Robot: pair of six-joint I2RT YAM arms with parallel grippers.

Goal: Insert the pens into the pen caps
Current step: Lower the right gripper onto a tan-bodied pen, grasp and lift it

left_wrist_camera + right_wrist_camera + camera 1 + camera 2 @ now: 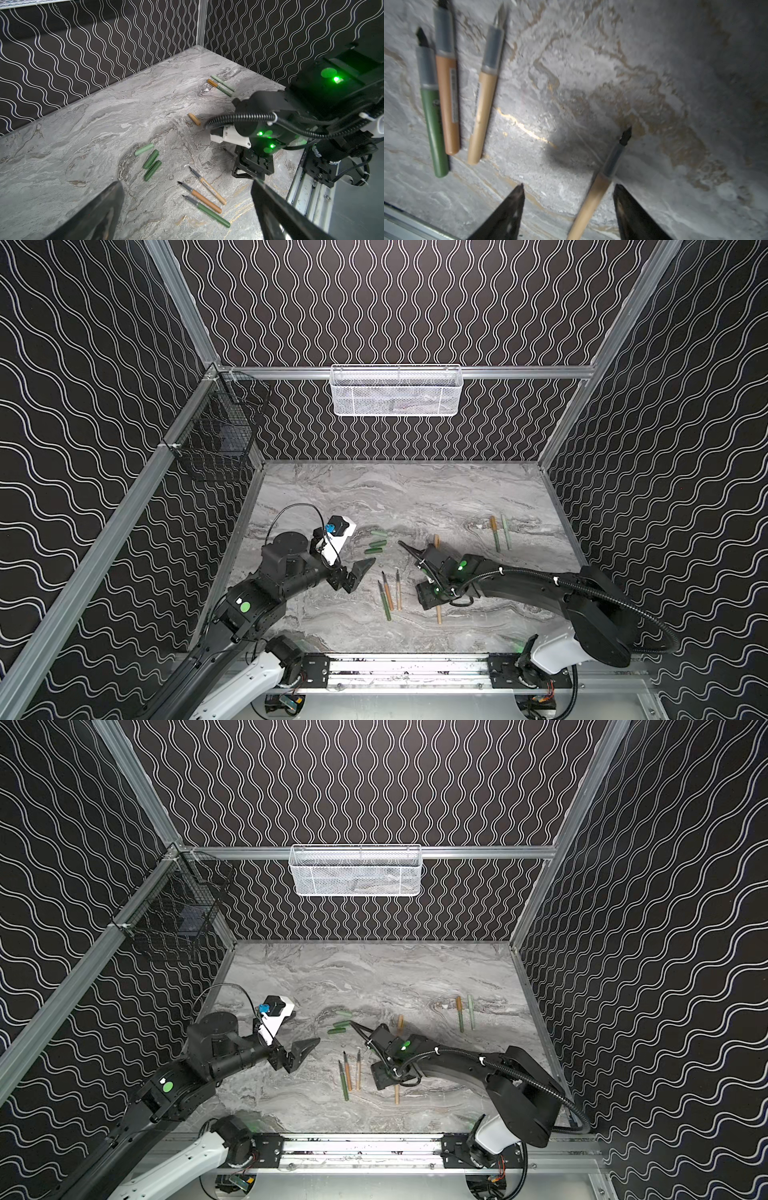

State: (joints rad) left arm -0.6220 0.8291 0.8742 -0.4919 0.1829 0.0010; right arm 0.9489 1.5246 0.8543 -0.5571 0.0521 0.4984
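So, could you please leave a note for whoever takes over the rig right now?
Left gripper: open, empty, hovering.
Right gripper: open, straddling a tan pen, not yet gripping.
Done: two capped pens, far right in a top view.
Left: that pen, three uncapped pens beside it, three green caps and one tan cap, all loose.

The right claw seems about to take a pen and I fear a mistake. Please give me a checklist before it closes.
1. Tan pen lies between the jaws of the right claw: ok.
2. Right claw open around it: ok.
3. Three other pens clear of that claw: ok.
4. Left claw open and empty: ok.
5. Tan cap free on the table: ok.
6. Claw low enough to grip: cannot tell.
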